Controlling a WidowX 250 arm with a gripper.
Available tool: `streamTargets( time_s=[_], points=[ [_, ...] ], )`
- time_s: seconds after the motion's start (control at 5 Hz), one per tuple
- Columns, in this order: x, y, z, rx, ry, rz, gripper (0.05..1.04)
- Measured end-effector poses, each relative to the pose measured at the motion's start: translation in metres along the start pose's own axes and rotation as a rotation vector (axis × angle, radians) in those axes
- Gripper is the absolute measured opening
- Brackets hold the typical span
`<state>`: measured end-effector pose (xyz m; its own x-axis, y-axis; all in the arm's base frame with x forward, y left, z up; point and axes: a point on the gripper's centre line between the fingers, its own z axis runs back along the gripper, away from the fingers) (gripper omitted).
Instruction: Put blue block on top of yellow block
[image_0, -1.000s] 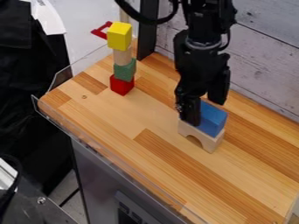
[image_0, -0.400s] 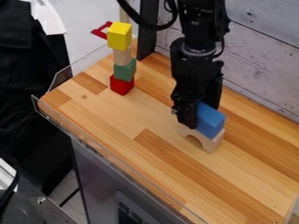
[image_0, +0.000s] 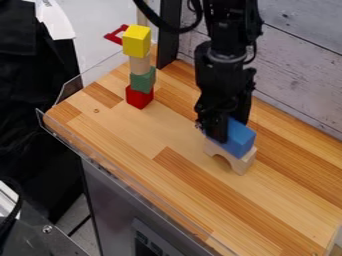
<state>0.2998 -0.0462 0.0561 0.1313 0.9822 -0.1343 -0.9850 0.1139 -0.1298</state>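
Near the plank wall (image_0: 300, 65), above the bench (image_0: 160, 137), hanging almost straight down from the top edge as a black arm (image_0: 226, 45), with the gripper (image_0: 230, 128) clasping the blue block (image_0: 240, 137) between its fingers. Seen as box-shaped and solid blue, right over the wooden arch (image_0: 240, 163); cannot tell whether touching it. Well apart, at upper left, with the yellow block (image_0: 136, 42) topping a stack of tan, green and red blocks (image_0: 141, 81).
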Motion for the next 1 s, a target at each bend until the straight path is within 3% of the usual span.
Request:
streamTargets(
  time_s=[0.2, 0.6, 0.8, 1.0],
  points=[
    [0.004, -0.002, 0.016, -0.047, -0.011, 0.0, 0.562],
    [0.043, 0.006, 0.07, -0.171, -0.067, 0.104, 0.562],
    [0.06, 0.012, 0.091, -0.215, -0.091, 0.148, 0.562],
    [0.074, 0.013, 0.108, -0.227, -0.113, 0.17, 0.562]
  ],
)
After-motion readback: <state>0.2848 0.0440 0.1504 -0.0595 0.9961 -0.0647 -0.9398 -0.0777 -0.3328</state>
